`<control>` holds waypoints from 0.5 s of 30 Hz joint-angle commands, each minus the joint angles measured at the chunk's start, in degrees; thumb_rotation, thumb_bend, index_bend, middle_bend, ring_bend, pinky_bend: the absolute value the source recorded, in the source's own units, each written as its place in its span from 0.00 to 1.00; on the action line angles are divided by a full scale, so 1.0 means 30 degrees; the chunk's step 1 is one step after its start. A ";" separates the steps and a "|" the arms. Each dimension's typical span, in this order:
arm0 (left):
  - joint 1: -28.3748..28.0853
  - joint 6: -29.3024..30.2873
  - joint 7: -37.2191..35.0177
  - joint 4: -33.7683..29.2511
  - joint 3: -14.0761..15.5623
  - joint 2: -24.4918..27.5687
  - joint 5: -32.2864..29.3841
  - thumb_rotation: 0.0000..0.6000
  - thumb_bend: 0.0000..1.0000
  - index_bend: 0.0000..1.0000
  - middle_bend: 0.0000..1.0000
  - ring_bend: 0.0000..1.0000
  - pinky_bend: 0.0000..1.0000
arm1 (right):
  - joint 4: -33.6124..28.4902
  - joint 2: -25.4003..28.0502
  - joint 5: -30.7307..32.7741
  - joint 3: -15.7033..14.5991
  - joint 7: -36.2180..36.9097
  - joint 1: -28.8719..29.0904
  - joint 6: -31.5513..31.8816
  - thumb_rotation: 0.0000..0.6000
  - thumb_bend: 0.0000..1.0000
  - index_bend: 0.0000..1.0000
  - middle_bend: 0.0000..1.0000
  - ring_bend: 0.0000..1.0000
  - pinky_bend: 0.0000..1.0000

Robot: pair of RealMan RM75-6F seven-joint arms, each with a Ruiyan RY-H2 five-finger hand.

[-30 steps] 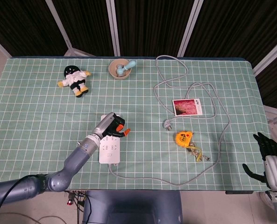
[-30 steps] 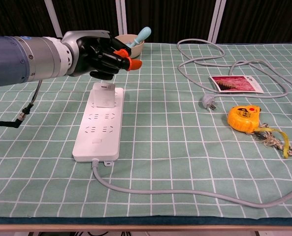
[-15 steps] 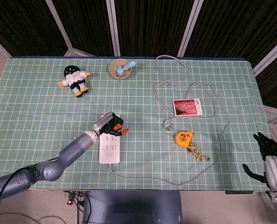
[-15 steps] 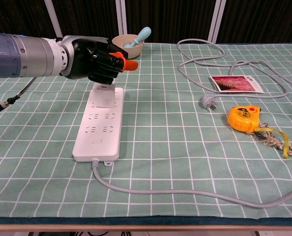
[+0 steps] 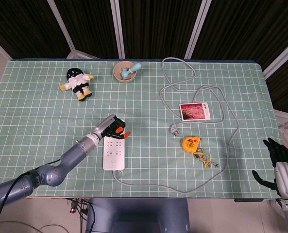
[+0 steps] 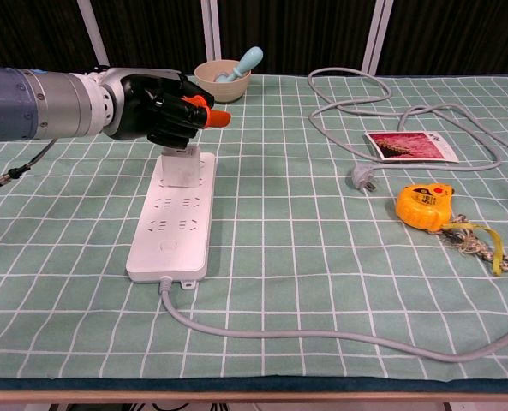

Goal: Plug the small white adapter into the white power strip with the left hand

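The white power strip [image 6: 172,224] [image 5: 114,155] lies lengthwise on the green checked cloth, left of centre. The small white adapter [image 6: 182,168] stands upright in the strip's far end. My left hand [image 6: 161,108] [image 5: 112,129], black with orange fingertips, hovers right over the adapter's top with its fingers curled in. Whether it touches the adapter I cannot tell; nothing shows inside the hand. In the head view the hand hides the adapter. My right hand [image 5: 278,156] hangs off the table's right front corner, fingers apart and holding nothing.
The strip's grey cord [image 6: 322,336] runs along the front edge to the right. A loose plug [image 6: 361,177], a photo card [image 6: 410,145] and a yellow tape measure [image 6: 423,205] lie on the right. A bowl [image 6: 222,77] and a plush toy [image 5: 78,82] sit at the back.
My left hand has dropped onto the adapter's top and drawn back to the left, fingers curling in more. The adapter stays standing in the strip. The right hand has not moved.
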 commanded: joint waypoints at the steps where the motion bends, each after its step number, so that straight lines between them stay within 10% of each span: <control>1: -0.0066 -0.0003 -0.0272 0.0240 0.0105 -0.0039 0.0202 1.00 0.33 0.93 1.00 1.00 1.00 | 0.0001 -0.0003 0.0017 -0.0004 -0.0023 0.0006 -0.0027 1.00 0.35 0.04 0.00 0.00 0.00; 15: -0.0158 0.0106 -0.1322 0.1415 0.0689 -0.0288 0.0934 1.00 0.33 0.93 1.00 1.00 1.00 | -0.0012 -0.0056 0.0137 0.0023 -0.0272 -0.0002 -0.0045 1.00 0.35 0.04 0.00 0.00 0.00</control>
